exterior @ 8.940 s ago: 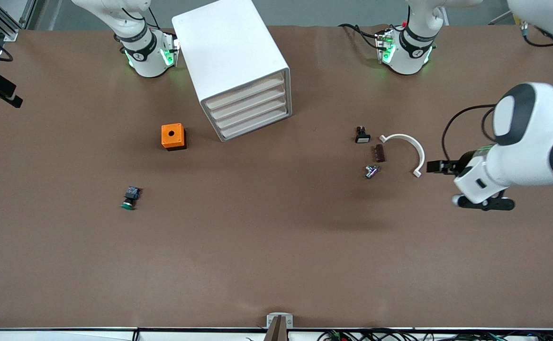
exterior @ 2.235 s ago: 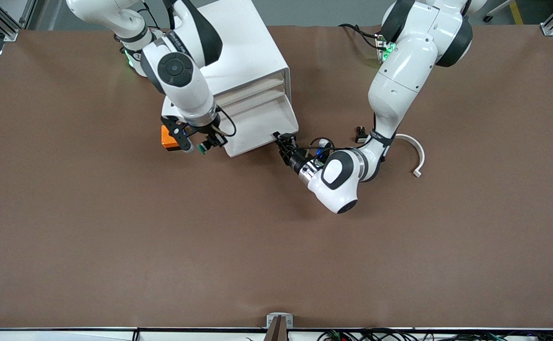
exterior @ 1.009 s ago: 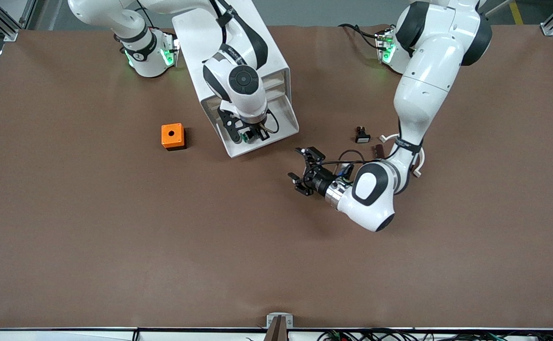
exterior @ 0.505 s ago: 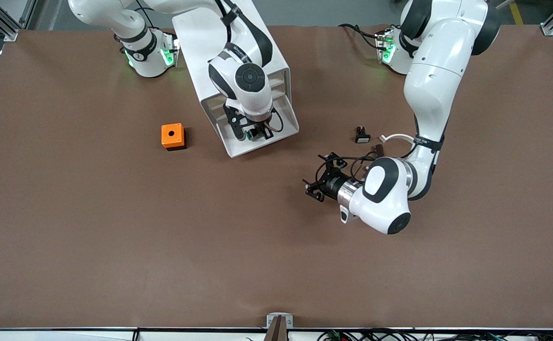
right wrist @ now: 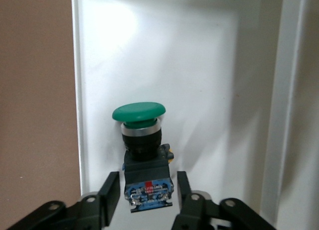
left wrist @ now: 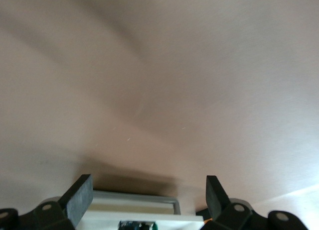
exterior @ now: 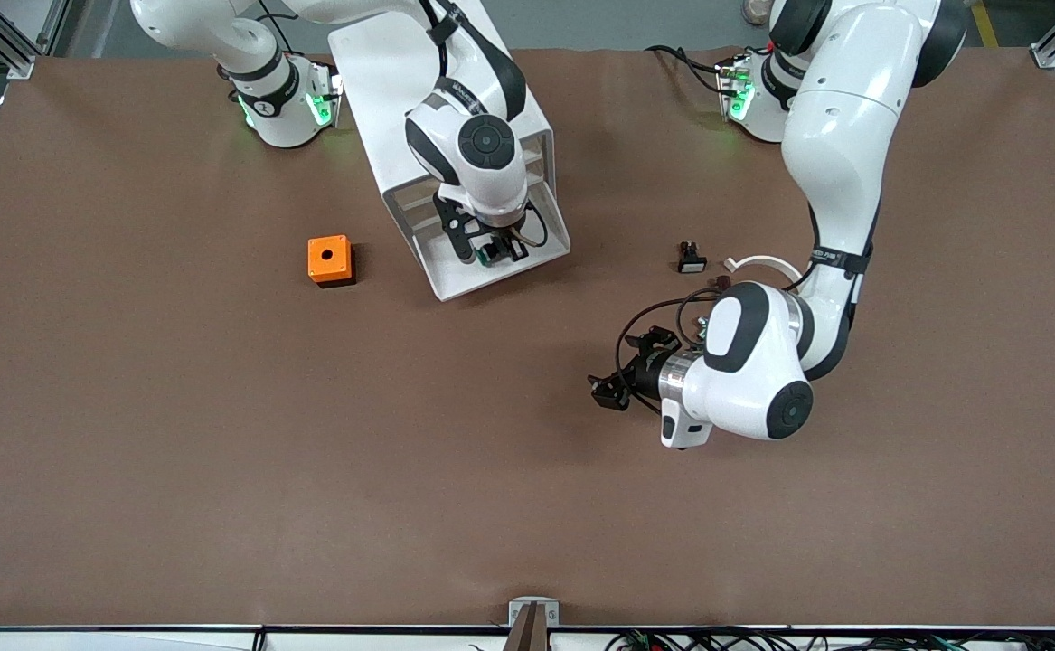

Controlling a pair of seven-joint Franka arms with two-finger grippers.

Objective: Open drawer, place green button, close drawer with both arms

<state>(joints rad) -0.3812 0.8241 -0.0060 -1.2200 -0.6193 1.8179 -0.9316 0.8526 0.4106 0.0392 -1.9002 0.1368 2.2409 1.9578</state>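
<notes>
While the button (right wrist: 143,155) is let go by the right tool (right wrist: 147,195) in the open drawer (exterior: 455,273), the left tool (exterior: 607,391) is held spread over bare counter (exterior: 220,470), the orange cube (exterior: 329,259) lying beside the cabinet (exterior: 419,63).

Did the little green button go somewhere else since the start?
Yes. The button left the bare table near the orange cube and is now in the open drawer.

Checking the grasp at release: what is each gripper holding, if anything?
The right gripper holds nothing, its fingers apart around the button's black-blue body in the open drawer. The left gripper is open and holds nothing.
</notes>
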